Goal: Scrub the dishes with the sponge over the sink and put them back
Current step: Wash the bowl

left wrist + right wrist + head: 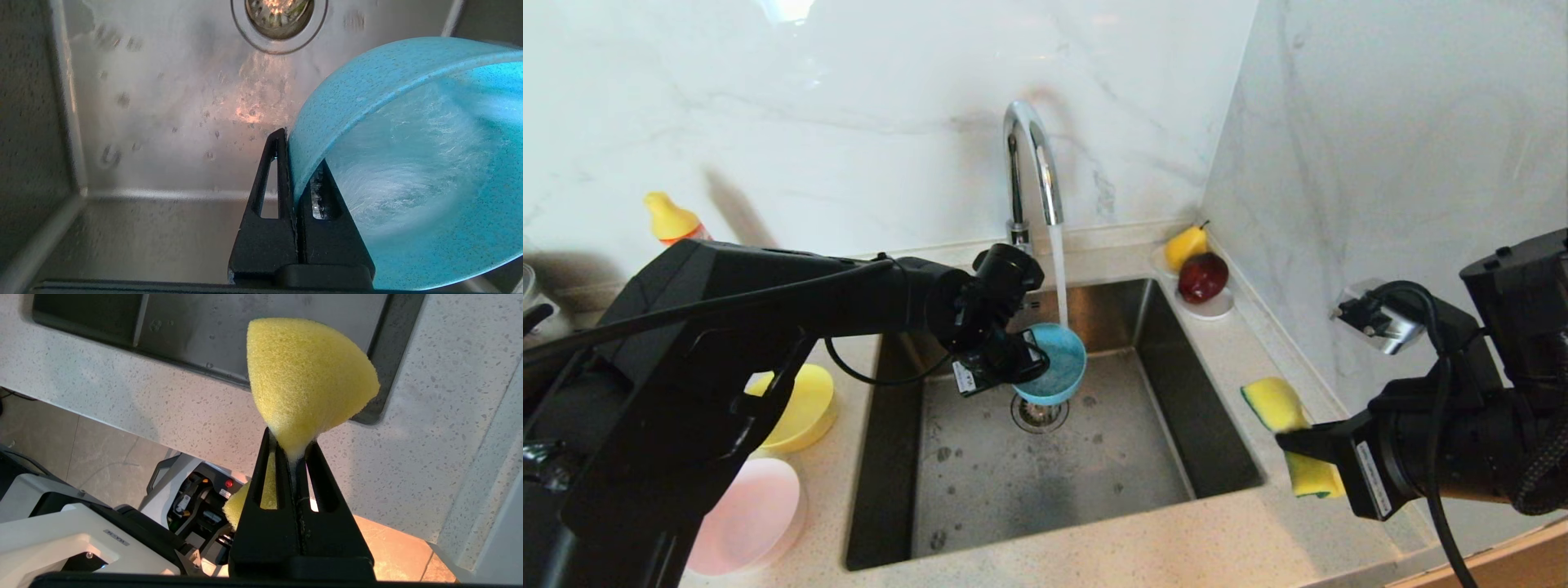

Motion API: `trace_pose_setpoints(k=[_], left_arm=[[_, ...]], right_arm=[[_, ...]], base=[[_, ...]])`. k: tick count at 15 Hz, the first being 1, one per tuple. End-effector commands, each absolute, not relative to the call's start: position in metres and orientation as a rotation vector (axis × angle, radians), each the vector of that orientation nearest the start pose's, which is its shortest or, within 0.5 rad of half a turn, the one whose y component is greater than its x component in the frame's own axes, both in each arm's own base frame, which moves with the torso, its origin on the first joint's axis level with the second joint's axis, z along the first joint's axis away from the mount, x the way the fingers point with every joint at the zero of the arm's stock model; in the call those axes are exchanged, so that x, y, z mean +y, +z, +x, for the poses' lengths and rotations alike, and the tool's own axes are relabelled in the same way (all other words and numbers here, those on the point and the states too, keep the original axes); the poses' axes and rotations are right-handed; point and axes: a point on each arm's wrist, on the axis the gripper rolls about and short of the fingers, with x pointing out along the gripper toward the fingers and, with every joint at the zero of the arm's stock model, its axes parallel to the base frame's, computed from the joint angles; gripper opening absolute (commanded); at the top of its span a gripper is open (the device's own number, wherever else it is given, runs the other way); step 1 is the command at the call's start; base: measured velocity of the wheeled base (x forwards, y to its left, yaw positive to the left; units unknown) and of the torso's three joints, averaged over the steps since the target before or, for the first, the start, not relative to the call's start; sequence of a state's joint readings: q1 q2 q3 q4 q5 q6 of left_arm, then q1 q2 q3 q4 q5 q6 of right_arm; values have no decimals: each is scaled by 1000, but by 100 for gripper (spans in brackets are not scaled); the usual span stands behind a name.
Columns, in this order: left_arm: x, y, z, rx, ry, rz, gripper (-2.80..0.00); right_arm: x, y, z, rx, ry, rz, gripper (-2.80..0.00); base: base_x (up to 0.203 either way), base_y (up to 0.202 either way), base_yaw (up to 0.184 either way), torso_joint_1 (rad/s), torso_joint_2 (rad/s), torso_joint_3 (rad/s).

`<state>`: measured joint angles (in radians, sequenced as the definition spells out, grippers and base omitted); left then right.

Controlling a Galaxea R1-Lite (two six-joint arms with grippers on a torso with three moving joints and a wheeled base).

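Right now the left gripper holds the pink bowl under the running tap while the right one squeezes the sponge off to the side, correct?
Not quite: the bowl under the tap is the light blue bowl, pinched at its rim by the left gripper, as the head view shows. The pink bowl lies on the counter. The rest stands: the right gripper squeezes the sponge beside the sink.

White marble walls (pixel 849 122) meet above a speckled countertop (pixel 1143 539).
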<state>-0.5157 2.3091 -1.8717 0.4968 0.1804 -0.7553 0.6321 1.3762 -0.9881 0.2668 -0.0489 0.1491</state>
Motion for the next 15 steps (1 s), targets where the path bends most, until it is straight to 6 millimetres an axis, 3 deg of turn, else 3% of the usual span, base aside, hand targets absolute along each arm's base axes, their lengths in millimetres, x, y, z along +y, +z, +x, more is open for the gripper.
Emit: trace_pose_setpoints(k=[1,15], left_arm=[[-221,138,395,948,44,-379,-280],[-232,127,392,980,44,-362,-280]], right_arm=[[125,235,174,669,507,-80,-280],[124,239,174,656,506,-75,-280]], base=[[0,0,0,0,0,0],[0,0,0,0,0,0]])
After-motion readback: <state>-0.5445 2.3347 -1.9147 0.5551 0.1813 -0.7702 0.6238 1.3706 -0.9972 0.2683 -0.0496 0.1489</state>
